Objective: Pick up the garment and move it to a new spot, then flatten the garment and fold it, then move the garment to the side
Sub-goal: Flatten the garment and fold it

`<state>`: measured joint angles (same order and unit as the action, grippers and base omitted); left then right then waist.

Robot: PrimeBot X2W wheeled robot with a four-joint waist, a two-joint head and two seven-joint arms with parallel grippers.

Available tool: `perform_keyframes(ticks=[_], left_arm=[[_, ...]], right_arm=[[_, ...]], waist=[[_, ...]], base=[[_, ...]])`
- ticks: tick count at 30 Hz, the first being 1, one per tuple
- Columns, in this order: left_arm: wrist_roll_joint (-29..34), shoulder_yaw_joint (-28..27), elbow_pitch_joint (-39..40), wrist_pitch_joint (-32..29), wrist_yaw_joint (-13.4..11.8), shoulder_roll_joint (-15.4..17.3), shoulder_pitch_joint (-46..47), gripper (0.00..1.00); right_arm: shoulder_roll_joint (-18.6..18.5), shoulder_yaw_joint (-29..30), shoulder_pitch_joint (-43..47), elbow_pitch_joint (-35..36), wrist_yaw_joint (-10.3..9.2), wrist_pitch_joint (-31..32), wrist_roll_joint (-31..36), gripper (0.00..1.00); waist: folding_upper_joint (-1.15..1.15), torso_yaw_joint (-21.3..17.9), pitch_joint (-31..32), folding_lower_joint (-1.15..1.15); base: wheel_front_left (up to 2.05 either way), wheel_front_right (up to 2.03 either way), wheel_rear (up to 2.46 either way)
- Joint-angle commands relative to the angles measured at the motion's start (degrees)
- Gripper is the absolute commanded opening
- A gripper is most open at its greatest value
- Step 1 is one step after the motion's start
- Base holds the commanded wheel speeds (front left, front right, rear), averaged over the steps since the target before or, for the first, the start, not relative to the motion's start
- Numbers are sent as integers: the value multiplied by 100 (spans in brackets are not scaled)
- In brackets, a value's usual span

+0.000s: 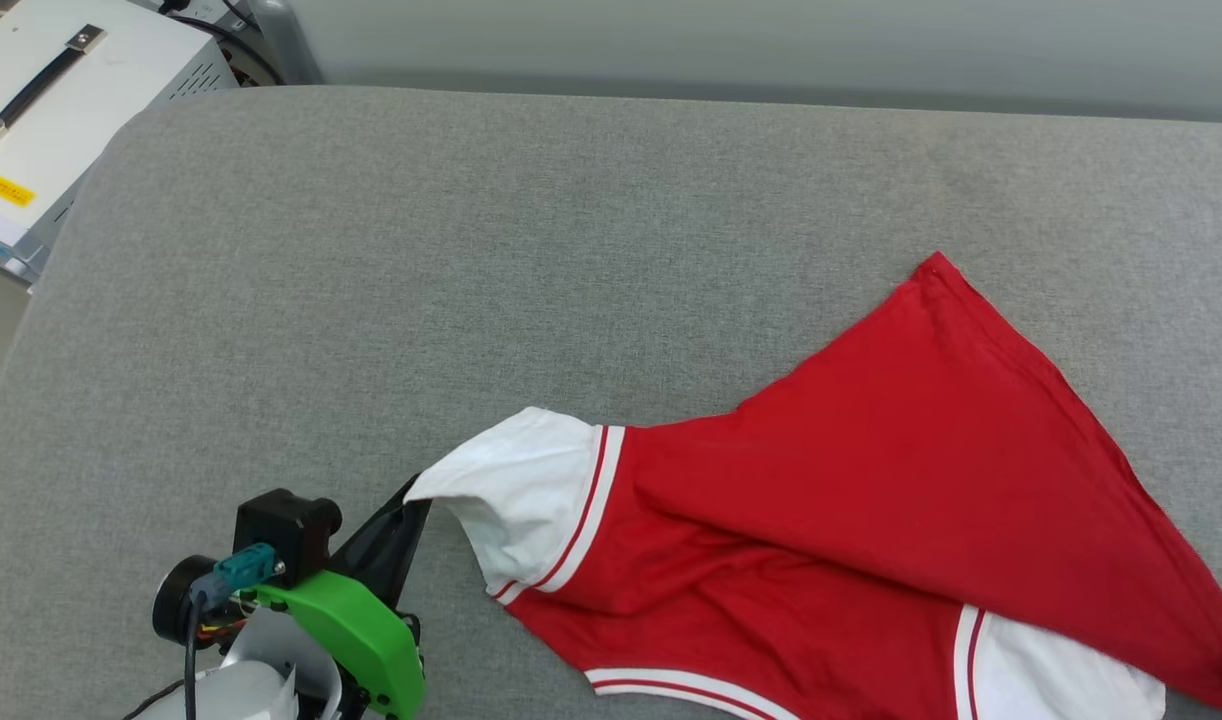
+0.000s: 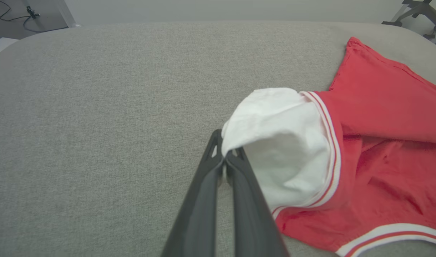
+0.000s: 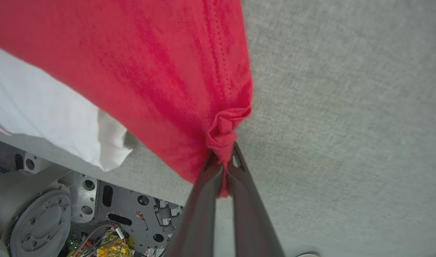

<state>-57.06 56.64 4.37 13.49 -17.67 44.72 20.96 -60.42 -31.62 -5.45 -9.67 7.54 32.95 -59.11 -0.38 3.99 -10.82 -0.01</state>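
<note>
The garment, red with white sleeves and striped trim, lies spread over the right half of the grey padded table. My left gripper is shut on the edge of the white left sleeve, lifting it slightly off the surface; in the left wrist view the gripper pinches the sleeve cuff. In the right wrist view my right gripper is shut on a bunched red corner of the garment, near the table's front edge. A second white sleeve lies at the bottom right.
A white equipment box with a black handle stands off the table's far left corner. The robot's base shows below the table edge in the right wrist view. A stand's legs show beyond the far right.
</note>
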Motion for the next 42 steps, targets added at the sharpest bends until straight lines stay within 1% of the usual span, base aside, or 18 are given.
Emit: perform_keyframes(ticks=[1, 3, 7, 8, 9, 14, 17, 20, 23, 25, 27, 30, 34, 38, 42], left_arm=[[-72, -30, 4, 29, -36, -26, -74, 0], [-77, -33, 0, 30, -42, -46, -69, 0], [-82, -39, -24, 25, -34, -59, -42, 0], [-82, -40, -30, 21, -36, -61, -36, 0], [-84, -39, -32, 15, -37, -66, -29, 0], [-76, -38, -4, 6, -60, -81, -8, 0], [-47, -29, 36, -16, -67, -106, 47, 0], [3, -31, 77, -31, -62, -139, 145, 0], [61, -38, 98, -37, -48, -194, 264, 0], [106, -37, 94, -38, -22, -247, 357, 0], [146, -33, 76, -34, 11, -309, 442, 0], [208, -23, 32, -26, 71, -408, 572, 0], [288, -23, -18, -11, 143, -528, 740, 0], [368, -39, -46, 12, 197, -640, 892, 0], [437, -53, -89, 31, 250, -745, 1028, 0]], right_arm=[[199, 40, 249, -70, -5, -73, 23, 0], [463, 99, 513, -188, -5, -111, 46, 0], [784, 348, 637, -333, -5, -211, 243, 0], [832, 455, 606, -344, -5, -269, 296, 19], [863, 575, 560, -307, -5, -324, 364, 100], [856, 1408, 184, 126, -5, -699, 621, 100], [789, 1958, -143, 640, -5, -714, 726, 100], [765, 2294, -536, 1076, -5, -546, 909, 100], [791, 2366, -1053, 1375, -5, -207, 1111, 100], [879, 2262, -1525, 1444, -5, 145, 1226, 100], [979, 2057, -1979, 1317, -5, 592, 1346, 100], [1194, 1600, -2669, 972, -5, 1378, 1427, 100], [1400, 978, -3393, 470, -5, 2280, 1552, 100], [1620, 535, -3971, -89, -5, 2697, 1727, 100], [1783, 157, -4332, -665, -5, 2840, 1928, 100]], waist=[[38, -27, -21, 1], [38, -30, -62, 1], [38, -49, -93, 1], [38, -55, -86, 1], [38, -60, -75, 1], [38, -63, -45, 1], [38, -5, -103, 1], [38, 85, -221, 1], [38, 205, -362, 1], [38, 294, -476, 1], [38, 379, -570, 1], [38, 510, -719, 1], [38, 665, -932, 1], [38, 782, -1176, 1], [38, 875, -1405, 1]], base=[[0, 0, 0], [0, 0, 0], [0, 0, 0], [0, 0, 0], [0, 0, 0], [0, 0, 0], [0, 0, 0], [0, 0, 0], [0, 0, 0], [0, 0, 0], [0, 0, 0], [0, 0, 0], [0, 0, 0], [0, 0, 0], [0, 0, 0]])
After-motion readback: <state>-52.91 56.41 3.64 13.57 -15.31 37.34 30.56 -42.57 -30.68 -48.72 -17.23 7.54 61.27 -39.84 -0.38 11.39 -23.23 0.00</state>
